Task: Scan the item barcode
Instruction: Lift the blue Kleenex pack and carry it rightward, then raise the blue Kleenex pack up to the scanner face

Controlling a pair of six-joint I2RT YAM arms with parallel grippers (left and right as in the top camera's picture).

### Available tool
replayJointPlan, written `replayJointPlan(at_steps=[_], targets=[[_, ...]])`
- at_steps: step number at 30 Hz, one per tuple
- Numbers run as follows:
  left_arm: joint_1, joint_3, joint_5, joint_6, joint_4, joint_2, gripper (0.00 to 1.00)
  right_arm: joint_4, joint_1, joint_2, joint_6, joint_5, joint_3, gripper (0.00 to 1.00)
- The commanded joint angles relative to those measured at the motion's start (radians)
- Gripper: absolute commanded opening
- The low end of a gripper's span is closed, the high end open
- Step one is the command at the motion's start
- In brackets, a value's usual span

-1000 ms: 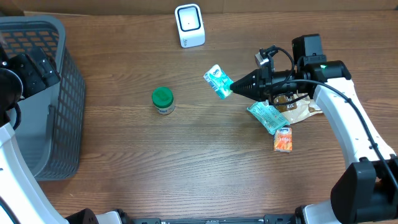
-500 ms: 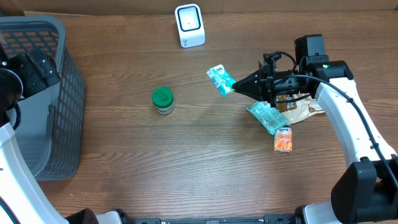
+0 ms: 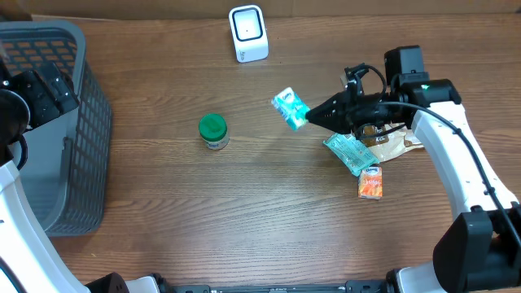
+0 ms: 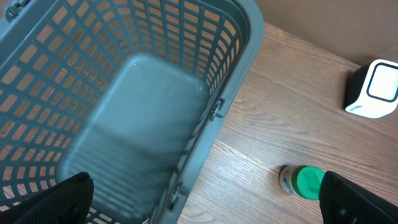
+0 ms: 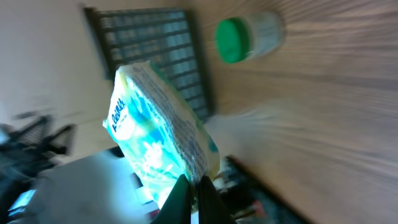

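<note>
The wooden desk [image 3: 244, 203] fills the overhead view, with a grey plastic basket [image 3: 77, 122] of slatted walls at its 9 o'clock edge. The left gripper [image 4: 204, 186] hangs above that basket with its jaws spread wide and nothing between them. From the 3 o'clock side the white right arm [image 3: 456, 155] reaches toward the middle, and the right gripper [image 3: 308, 119] is clamped tight on the edge of a small teal-and-white packet [image 3: 289, 107], held off the desk at about 1 o'clock from the centre. The white barcode scanner [image 3: 248, 32] stands at 12 o'clock, well apart from the packet. Under the right arm, at 3 o'clock, lie a brown wrapper [image 3: 399, 140] and a teal pouch [image 3: 350, 152] touching it, with a small orange packet [image 3: 371, 182] just beside them toward 5 o'clock. A little jar with a green lid [image 3: 213, 131] stands alone at about 10 o'clock from the centre. The right wrist view is smeared, so the held packet's print is probably blue lettering, but no barcode can be made out.
</note>
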Motion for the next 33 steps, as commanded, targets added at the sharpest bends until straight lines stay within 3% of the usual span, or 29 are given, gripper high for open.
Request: replayJointPlan(at_steps=[1,7,18,23,27,33], targets=[[0.004,0.007,-0.006,0.016,0.004,0.002,1.00,-0.024,0.060,-0.018,-0.106,0.271,0.021,0.04],[0.004,0.007,-0.006,0.016,0.004,0.001,0.99,-0.068,0.229,-0.018,-0.048,0.774,0.022,0.04],[0.005,0.007,-0.006,0.016,0.003,0.001,1.00,-0.107,0.374,-0.017,0.031,1.291,0.196,0.04],[0.004,0.007,-0.006,0.016,0.004,0.001,1.00,0.161,0.444,-0.014,-0.008,1.588,0.223,0.04],[0.004,0.007,-0.006,0.016,0.003,0.001,1.00,0.475,0.505,0.042,-0.009,1.872,0.222,0.04],[0.004,0.007,-0.006,0.016,0.004,0.002,1.00,0.959,0.515,0.234,-0.270,1.924,0.222,0.04]])
